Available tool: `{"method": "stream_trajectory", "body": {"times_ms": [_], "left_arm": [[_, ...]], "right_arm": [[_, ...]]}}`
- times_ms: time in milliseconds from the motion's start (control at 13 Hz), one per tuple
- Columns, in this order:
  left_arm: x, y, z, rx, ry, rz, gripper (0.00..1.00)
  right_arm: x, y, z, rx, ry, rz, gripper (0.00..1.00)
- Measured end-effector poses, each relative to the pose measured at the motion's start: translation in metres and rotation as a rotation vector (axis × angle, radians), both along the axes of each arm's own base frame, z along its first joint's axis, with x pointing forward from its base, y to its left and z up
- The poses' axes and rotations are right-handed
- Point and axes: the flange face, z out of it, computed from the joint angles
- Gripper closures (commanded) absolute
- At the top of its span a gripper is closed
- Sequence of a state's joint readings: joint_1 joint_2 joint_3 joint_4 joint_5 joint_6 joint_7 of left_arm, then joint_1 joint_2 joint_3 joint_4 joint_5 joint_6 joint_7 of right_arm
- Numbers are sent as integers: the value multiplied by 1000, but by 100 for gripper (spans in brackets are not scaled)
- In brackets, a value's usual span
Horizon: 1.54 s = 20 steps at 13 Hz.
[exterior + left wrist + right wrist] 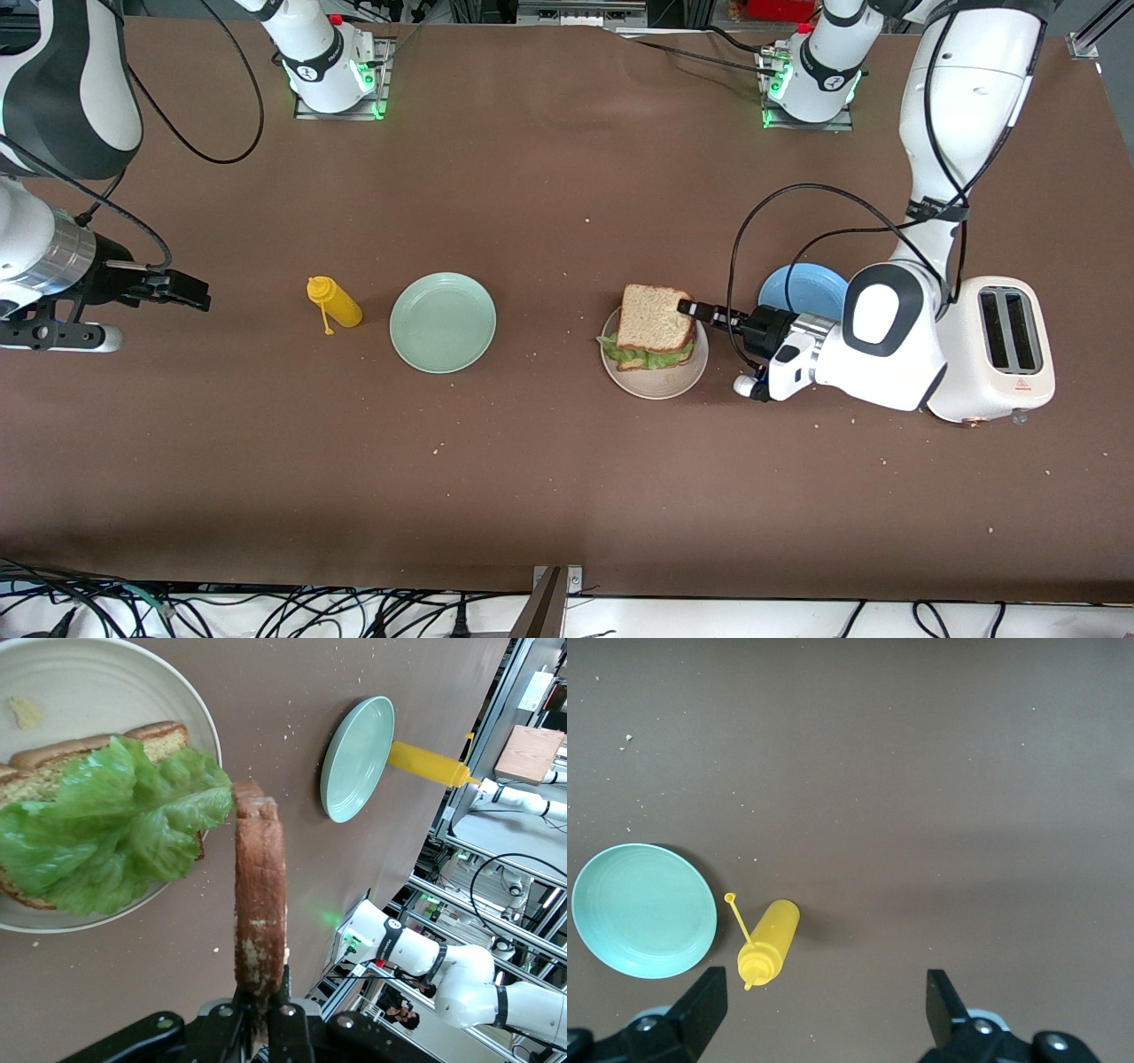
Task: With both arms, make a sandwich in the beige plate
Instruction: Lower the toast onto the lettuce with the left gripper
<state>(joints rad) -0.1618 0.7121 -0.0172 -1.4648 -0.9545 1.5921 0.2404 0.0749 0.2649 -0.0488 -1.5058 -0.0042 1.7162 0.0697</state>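
Note:
The beige plate [687, 372] lies beside the blue plate, toward the left arm's end of the table. On it a lower bread slice [97, 749] carries a ruffled green lettuce leaf [647, 357]. My left gripper [687, 307] is shut on the crust edge of a second bread slice [656, 317] and holds it over the lettuce, covering most of the leaf. In the left wrist view this held slice [260, 895] shows edge-on between the gripper [264, 992] fingers, beside the lettuce [115, 824] and plate [89, 682]. My right gripper [190, 291] waits open and holds nothing at the right arm's end.
A mint-green plate [443, 321] and a standing yellow squeeze bottle [334, 302] sit toward the right arm's end; both also show under the right gripper [824, 1001]. A blue plate [802, 288] and a white toaster [1001, 346] stand by the left arm. Crumbs dot the brown table.

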Motion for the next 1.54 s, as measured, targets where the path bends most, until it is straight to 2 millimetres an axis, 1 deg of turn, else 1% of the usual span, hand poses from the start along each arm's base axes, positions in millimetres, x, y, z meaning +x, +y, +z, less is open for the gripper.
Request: {"method": "stream_trajectory", "body": {"times_ms": [154,308,923,1000,1077,1154,1231,1538], "left_arm": [[0,0,0,1,5,5,100],[0,0,-4,2,12,5,100],[-4,1,-32,7,54,7,100],[-4,1,-37,10,57,10,92],[-3,1,-42,17,54,19,75],[-2,0,-47,23,52,26,28],[-2,-1,-50,26,52,28,0],[-1,0,-51,35,45,32,0]], "right_arm": [[0,-1,0,0,0,-1,0],[0,0,0,0,0,0,0],[0,3,0,0,0,4,0],[0,3,0,0,0,4,0],[0,3,0,0,0,4,0],[0,3,0,0,0,4,1],[0,3,0,0,0,5,0],[0,3,0,0,1,5,1]]}}
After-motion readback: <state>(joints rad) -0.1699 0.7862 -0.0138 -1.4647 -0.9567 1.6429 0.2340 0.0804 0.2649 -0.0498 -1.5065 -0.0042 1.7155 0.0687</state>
